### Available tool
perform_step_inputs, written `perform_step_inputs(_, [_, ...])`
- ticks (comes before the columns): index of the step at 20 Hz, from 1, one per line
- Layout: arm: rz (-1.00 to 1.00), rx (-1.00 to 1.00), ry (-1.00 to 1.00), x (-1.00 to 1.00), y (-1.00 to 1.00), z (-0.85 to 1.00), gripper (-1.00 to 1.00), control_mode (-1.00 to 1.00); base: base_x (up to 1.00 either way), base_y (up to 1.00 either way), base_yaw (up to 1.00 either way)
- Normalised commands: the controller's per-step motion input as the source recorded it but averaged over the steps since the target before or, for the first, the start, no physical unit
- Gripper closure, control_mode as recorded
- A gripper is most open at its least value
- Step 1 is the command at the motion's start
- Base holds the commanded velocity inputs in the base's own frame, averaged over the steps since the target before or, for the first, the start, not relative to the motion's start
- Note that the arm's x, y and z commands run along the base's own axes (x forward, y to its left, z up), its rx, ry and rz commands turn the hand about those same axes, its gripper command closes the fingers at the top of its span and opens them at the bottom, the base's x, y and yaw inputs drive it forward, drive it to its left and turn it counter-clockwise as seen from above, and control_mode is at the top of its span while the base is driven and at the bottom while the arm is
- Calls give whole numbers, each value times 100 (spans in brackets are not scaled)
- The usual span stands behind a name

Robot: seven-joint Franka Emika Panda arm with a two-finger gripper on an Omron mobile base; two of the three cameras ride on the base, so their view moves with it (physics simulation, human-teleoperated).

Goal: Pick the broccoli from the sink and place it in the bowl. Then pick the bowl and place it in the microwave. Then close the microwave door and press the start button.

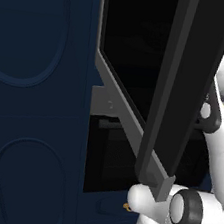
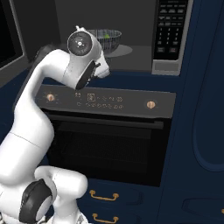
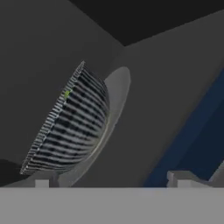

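Note:
The dark-grey ribbed bowl [image 2: 106, 41] [image 3: 74, 131] stands on the round turntable [image 3: 119, 94] inside the microwave [image 2: 131, 26]. A bit of bright-green broccoli [image 2: 105, 36] [image 3: 67, 93] shows over its rim. My gripper [image 3: 112, 182] is open, just in front of the bowl and apart from it, with nothing between its fingertips [image 3: 42, 183]. The microwave door [image 1: 188, 84] [image 2: 8, 39] stands swung open to the left. The sink is out of view.
The microwave's button panel [image 2: 170, 30] sits to the right of the cavity. Below it is an oven [image 2: 109, 135] with gold knobs, then navy drawers with gold handles [image 2: 104, 195]. Navy cabinet fronts [image 1: 30, 97] flank both sides.

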Motion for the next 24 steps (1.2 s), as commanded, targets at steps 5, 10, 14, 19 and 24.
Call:
perform_step_inputs(5, [-18, -38, -12, -30, -3, 25, -100, -100, 0, 0, 0])
perform_step_inputs(10, [-31, -49, -20, -15, 0, -29, -100, -100, 0, 0, 0])
perform_step_inputs(14, [-34, -45, -22, -22, -3, -27, -100, -100, 0, 0, 0])
perform_step_inputs(19, [-40, -37, -14, -45, -2, 0, -100, -100, 0, 0, 0])
perform_step_inputs(24, [-42, -33, -14, -45, 0, 0, -100, -100, 0, 0, 0])
